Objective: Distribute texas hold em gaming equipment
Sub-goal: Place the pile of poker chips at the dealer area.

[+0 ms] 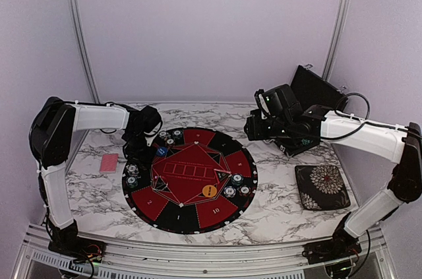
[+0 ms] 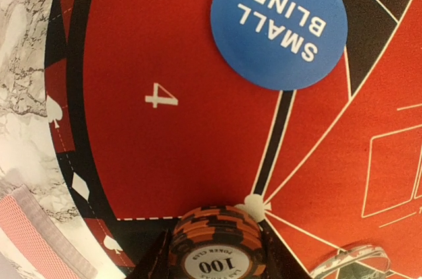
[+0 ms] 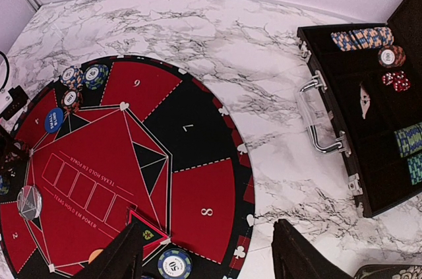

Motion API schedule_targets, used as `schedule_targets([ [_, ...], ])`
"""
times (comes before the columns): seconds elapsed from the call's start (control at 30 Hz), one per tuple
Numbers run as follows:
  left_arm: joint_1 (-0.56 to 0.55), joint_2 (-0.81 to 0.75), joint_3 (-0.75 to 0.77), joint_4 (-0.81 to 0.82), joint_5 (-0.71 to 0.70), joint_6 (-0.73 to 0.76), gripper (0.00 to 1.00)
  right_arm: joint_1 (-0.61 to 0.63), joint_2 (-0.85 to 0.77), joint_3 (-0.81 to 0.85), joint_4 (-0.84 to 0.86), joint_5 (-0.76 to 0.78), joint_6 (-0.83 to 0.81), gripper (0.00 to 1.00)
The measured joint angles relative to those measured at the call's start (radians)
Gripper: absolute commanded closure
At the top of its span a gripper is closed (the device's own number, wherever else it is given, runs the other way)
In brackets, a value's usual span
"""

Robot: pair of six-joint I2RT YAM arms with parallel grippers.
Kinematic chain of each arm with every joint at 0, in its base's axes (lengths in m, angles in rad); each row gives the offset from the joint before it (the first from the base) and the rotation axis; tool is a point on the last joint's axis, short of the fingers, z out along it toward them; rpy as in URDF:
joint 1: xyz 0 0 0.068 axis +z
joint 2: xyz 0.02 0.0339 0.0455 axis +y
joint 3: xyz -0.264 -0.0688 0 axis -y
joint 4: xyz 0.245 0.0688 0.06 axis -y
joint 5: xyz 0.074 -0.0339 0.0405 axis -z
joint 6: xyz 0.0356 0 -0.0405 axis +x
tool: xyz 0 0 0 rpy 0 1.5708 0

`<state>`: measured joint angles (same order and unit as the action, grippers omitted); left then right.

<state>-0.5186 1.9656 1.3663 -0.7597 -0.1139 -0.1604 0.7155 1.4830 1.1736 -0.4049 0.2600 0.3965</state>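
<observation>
Marble table [image 1: 277, 210], round felt mat [image 1: 190, 180]: left gripper [image 2: 214, 259] clamped on orange chip stack [image 2: 217, 243] over far-left seat, right gripper [image 3: 211, 259] apart, empty; could topple if released crooked.

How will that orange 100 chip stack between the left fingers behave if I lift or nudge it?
The orange 100 chip stack is several loose discs, so a sideways push would probably shear it apart. The smooth striped edges may slip in the left gripper. On the flat round mat it should sit stable.
</observation>
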Motion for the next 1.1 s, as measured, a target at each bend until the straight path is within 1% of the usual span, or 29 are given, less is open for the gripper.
schedule_targets([
  [0.4,0.001,0.004,0.000,0.000,0.000,0.009,0.52,0.000,0.000,0.000,0.000,0.000,0.000,0.36],
  [1.1,0.002,0.006,0.019,0.005,0.000,0.012,0.44,0.000,0.000,0.002,-0.001,0.000,0.000,0.36],
])
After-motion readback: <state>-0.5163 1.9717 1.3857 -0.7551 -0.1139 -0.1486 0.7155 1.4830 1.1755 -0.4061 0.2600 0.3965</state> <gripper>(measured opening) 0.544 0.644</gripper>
